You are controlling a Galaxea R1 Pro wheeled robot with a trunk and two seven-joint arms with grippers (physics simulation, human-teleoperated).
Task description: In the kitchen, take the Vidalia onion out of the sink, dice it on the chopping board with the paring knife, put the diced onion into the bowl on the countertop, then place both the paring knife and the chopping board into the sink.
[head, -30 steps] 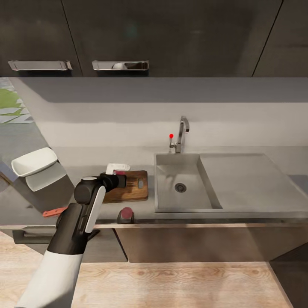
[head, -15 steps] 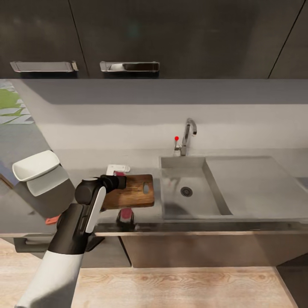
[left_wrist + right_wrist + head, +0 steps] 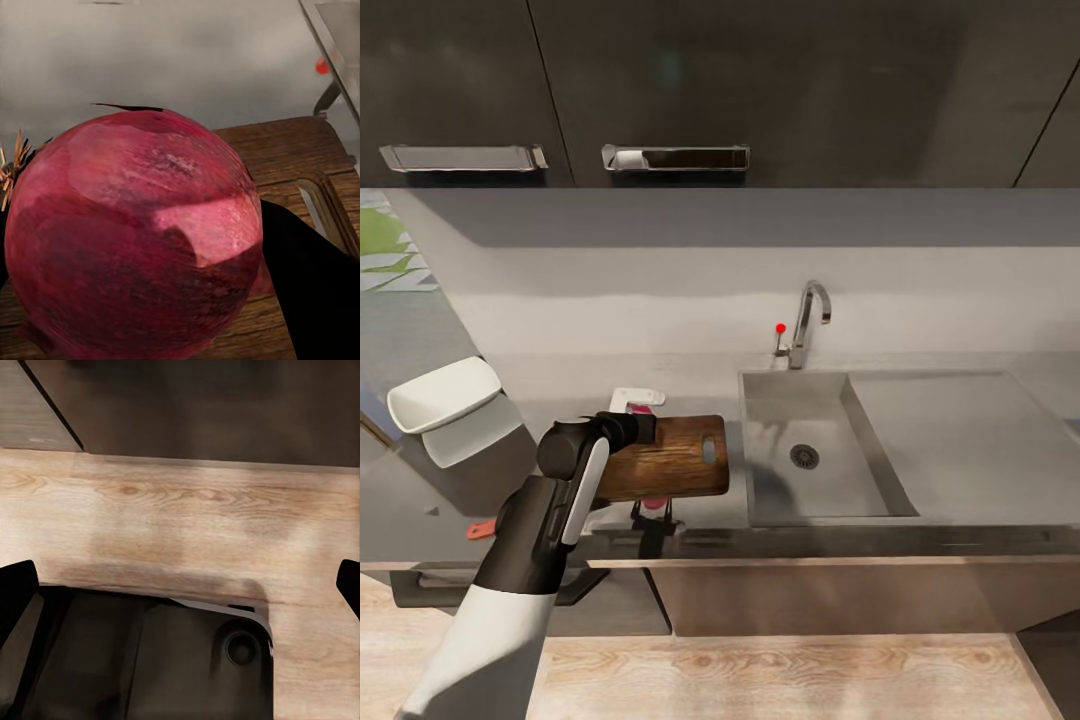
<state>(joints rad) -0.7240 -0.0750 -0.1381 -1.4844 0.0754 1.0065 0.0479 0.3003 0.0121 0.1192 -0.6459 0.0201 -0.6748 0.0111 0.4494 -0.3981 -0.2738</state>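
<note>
Your left gripper has its fingers pinching the onion just over the chopping board, near the worktop's front edge beside the sink. It looks round, firm and slick-skinned: keep hold across its widest middle. Your right fingers are spread.

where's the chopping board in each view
Head view: chopping board sits centre-left on the countertop, just left of the sink.
Left wrist view: behind and under the onion, oval hole at right.
Right wrist view: not in it.
Shared landmark: the red-tipped lever.
</note>
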